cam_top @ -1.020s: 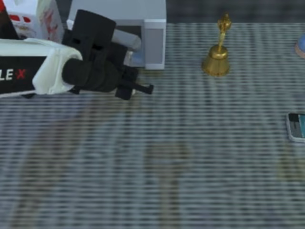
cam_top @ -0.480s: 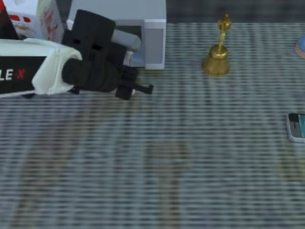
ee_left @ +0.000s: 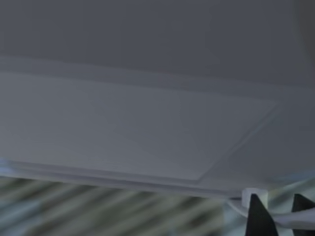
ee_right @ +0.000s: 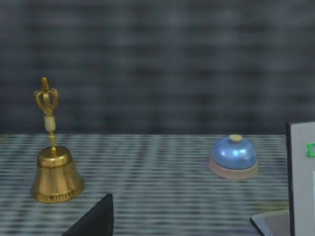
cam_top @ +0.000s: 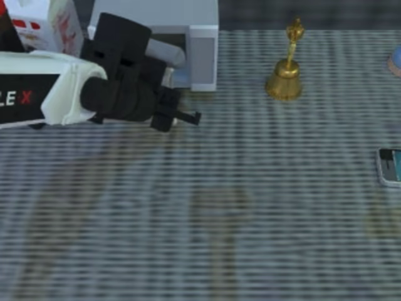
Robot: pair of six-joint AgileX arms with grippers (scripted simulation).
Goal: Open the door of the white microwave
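White microwave (cam_top: 188,25) door (ee_left: 123,132) just ahead of left claw (cam_top: 182,115), pinched on handle (ee_left: 255,195); best drawn outward along hinge arc, steadily.

Rendered tabletop test scene — woven grey table (cam_top: 250,219), flat dark backdrop — no room.

The table (cam_top: 250,207) wore a grey, finely striped woven cover across the whole frame. Along its upper edge stood a white carton with red print (cam_top: 47,25) at the upper left, the white microwave (cam_top: 188,37) just beside it, and a golden handbell (cam_top: 285,63) right of centre. A blue dome bell (cam_top: 396,61) and a phone (cam_top: 391,167) lay at the right edge.
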